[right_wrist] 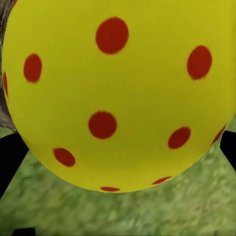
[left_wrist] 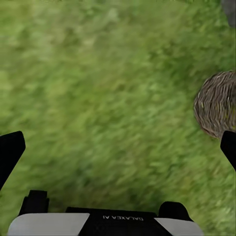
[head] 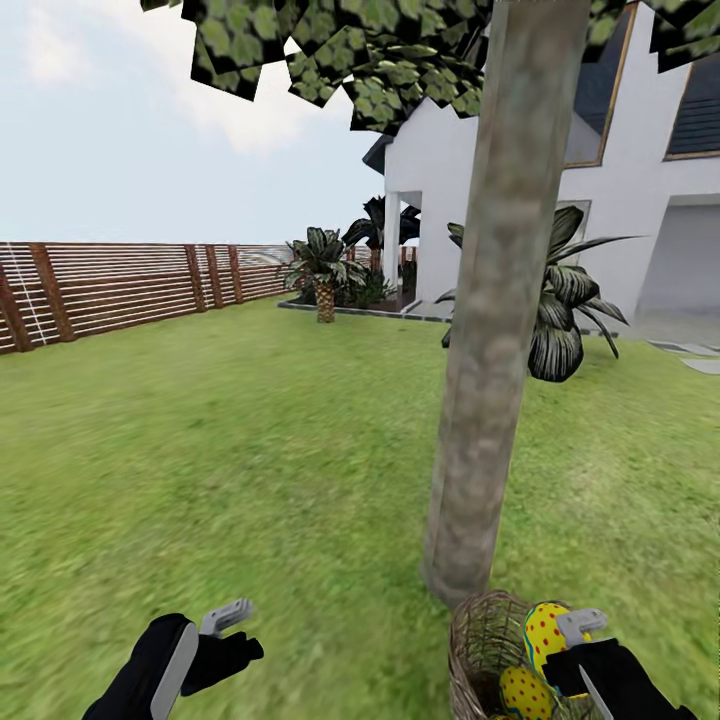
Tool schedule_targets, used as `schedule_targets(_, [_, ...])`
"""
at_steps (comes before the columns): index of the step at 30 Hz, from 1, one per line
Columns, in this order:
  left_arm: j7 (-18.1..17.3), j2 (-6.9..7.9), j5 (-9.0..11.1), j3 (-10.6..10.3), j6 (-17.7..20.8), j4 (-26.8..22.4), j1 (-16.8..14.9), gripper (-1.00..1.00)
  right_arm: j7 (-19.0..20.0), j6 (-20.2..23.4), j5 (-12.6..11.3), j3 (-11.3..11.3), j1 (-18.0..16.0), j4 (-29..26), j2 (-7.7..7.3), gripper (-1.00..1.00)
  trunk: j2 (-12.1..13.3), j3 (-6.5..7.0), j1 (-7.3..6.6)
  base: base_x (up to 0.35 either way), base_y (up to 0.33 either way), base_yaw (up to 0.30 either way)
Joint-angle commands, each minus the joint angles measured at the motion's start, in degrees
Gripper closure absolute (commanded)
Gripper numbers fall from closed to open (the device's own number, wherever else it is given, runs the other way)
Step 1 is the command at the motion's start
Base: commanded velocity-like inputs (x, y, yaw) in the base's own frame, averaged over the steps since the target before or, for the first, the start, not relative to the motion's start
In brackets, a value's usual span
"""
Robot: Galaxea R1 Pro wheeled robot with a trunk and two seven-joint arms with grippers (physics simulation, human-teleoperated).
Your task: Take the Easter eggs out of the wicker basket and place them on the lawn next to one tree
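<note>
Right pincer grips egg (over wicker basket).

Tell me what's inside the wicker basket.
In the wicker basket, one yellow Easter egg shows; another egg sits at its rim by the right gripper. The basket's bottom, and any third egg, are hidden.

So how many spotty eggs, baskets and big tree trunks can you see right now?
Spotty eggs: 2, one held at the right end effector, one lower in the basket
Wicker baskets: 1
Big tree trunks: 1
Total: 4
</note>
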Motion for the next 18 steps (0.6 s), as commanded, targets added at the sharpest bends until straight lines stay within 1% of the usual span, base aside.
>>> schedule_targets(1, [0.03, -0.03, 0.19, 0.13, 0.28, -0.06, -0.03, -1.0, 0.38, 0.3, 0.54, 0.12, -0.03, -0.08, -0.06, 1.0, 0.37, 0.12, -0.23, 0.0, 0.0, -0.164])
schedule_targets(10, [0.03, -0.03, 0.19, 0.13, 0.28, -0.06, -0.03, -1.0, 0.43, 0.3, 0.37, 0.2, -0.03, -0.07, -0.03, 1.0, 3.98, 1.93, -2.2, 0.0, 0.0, -0.223])
schedule_targets(18, [-0.04, -0.03, 0.19, 0.13, 0.45, -0.06, -0.03, -1.0, 0.47, 0.3, 0.37, 0.2, -0.03, -0.02, -0.07, 1.0, 3.98, 2.26, -2.2, 0.0, 0.0, -0.255])
